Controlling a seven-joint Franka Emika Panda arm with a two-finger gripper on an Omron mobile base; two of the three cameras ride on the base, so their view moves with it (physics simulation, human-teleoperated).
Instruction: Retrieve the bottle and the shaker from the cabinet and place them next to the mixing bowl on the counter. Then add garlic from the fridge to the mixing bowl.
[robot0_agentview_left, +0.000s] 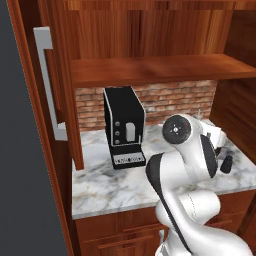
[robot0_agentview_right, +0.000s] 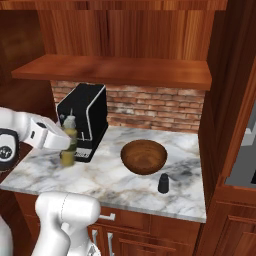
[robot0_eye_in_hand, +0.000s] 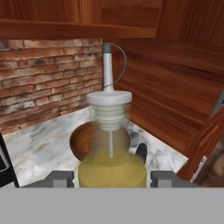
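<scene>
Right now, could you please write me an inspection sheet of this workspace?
Surface: marble counter, nothing spilled.
Job's things: bottle of yellow liquid held upright, left of the wooden mixing bowl; dark shaker stands on the counter in front of the bowl.
Clutter: black coffee machine at the brick wall.
Gripper: gripper shut on the bottle's body.
Cables: nothing seen.
Surroundings: wooden shelf above; cabinet door open at left.

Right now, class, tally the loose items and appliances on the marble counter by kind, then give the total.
Coffee machine: 1
Wooden mixing bowl: 1
Dark shaker: 1
Oil bottle, held in the gripper: 1
Total: 4
</scene>
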